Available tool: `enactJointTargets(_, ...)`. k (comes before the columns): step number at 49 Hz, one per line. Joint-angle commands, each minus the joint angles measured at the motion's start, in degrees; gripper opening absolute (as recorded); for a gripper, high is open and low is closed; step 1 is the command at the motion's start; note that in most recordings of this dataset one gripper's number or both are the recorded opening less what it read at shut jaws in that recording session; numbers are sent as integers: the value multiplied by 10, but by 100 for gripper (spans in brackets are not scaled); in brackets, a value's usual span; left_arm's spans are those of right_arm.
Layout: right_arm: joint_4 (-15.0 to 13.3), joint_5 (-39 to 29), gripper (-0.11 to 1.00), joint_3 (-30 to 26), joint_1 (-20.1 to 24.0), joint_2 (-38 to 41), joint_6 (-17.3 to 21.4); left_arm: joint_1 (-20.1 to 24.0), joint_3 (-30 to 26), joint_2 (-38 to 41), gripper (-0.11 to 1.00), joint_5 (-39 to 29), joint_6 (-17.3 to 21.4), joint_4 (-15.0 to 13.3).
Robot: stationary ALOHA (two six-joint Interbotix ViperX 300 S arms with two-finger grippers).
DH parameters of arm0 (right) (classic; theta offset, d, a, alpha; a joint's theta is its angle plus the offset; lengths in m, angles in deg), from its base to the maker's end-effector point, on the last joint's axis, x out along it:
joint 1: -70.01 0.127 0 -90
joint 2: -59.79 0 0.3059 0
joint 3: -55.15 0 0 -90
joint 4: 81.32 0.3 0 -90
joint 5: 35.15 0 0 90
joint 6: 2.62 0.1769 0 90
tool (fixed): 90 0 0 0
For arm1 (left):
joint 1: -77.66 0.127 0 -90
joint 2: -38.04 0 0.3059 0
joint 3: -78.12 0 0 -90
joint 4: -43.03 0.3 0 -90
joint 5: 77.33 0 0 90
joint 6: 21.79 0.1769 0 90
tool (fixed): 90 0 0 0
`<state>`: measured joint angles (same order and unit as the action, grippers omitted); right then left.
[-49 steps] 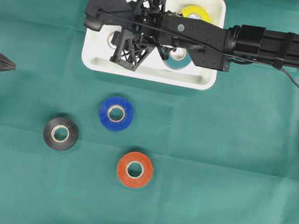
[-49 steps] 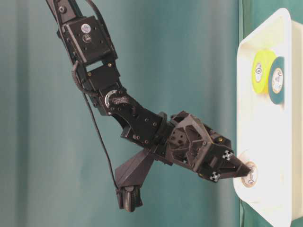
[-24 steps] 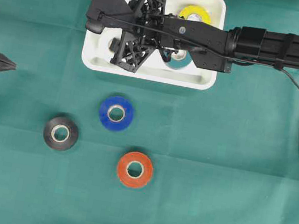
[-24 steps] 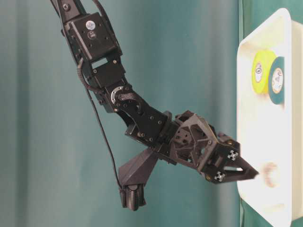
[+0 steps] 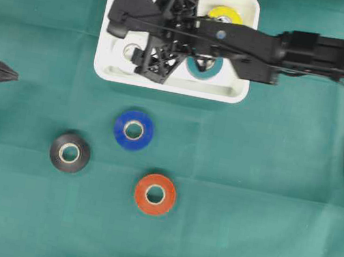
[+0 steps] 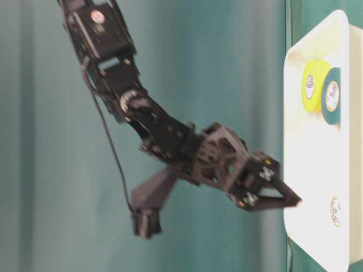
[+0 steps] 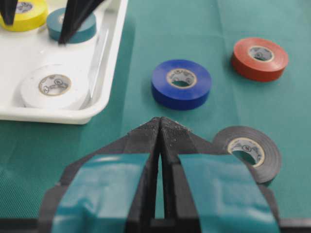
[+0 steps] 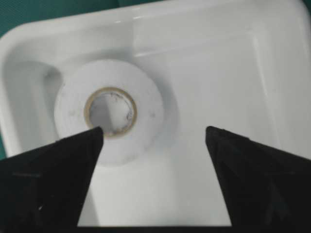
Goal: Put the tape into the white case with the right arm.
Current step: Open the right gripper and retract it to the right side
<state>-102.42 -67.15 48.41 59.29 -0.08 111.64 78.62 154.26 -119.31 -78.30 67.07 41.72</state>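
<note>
Overhead view shows the white case (image 5: 170, 82) holding yellow tape (image 5: 224, 13), teal tape (image 5: 203, 69) and white tape (image 5: 132, 52) — the right claw (image 5: 144, 64) hangs above it, released and empty. Left wrist view alone shows the left claw (image 7: 160, 127) clenched, plus the white roll lying flat in the case's corner.

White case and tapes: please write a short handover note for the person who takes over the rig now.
Right gripper: open, above the white tape, holding nothing.
Left gripper: shut, empty, parked at the table's left side.
White case: holds white, yellow and teal tapes.
Done: white tape lies flat in the case.
Left: blue, black and red tapes lie on the cloth.
</note>
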Motion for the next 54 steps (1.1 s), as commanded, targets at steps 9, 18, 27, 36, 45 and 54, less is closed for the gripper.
enactJointTargets(9, -2, 49, 52, 100, 0, -108, 2, -1, -5, 4, 0, 4, 0, 0)
enactJointTargets(18, -2, 125, 52, 206, 0, -171, 2, 0, -6, 4, 0, 4, 0, 0)
enactJointTargets(27, -2, 180, 52, 293, 0, -229, 2, 0, -6, 4, 0, 4, 0, -1)
enactJointTargets(36, -2, 225, 52, 372, 0, -287, 2, 0, -6, 4, 0, 5, 1, 0)
enactJointTargets(45, -2, 268, 52, 454, 0, -348, 3, 1, -6, 4, 0, 4, 1, 0)
enactJointTargets(54, -2, 300, 53, 529, 0, -416, 2, 1, -5, 4, 0, 4, 1, 0)
